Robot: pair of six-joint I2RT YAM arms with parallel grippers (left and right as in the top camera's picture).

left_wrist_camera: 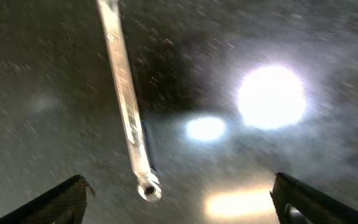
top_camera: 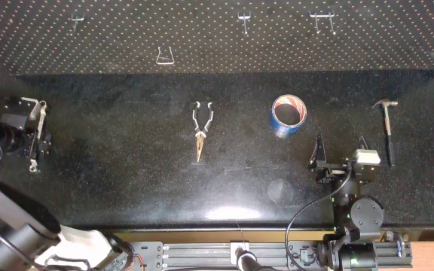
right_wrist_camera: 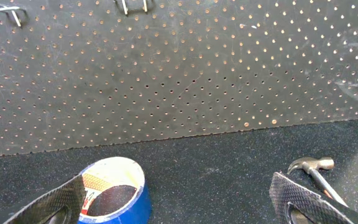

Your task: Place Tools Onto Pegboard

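At the near edge of the worktop (top_camera: 126,188), the right gripper (top_camera: 340,153) hangs open, with the tape roll (top_camera: 288,114) at its eleven o'clock and the hammer (top_camera: 386,128) at one. The left gripper (left_wrist_camera: 179,196) stands wide open astride a wrench (left_wrist_camera: 126,106), likely to grasp it. The pegboard (top_camera: 202,34) and its hooks (top_camera: 243,19) lie at twelve.

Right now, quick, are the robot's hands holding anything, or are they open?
Left gripper: open, fingers apart around a slim metal tool, not gripping it.
Right gripper: open, holding nothing.
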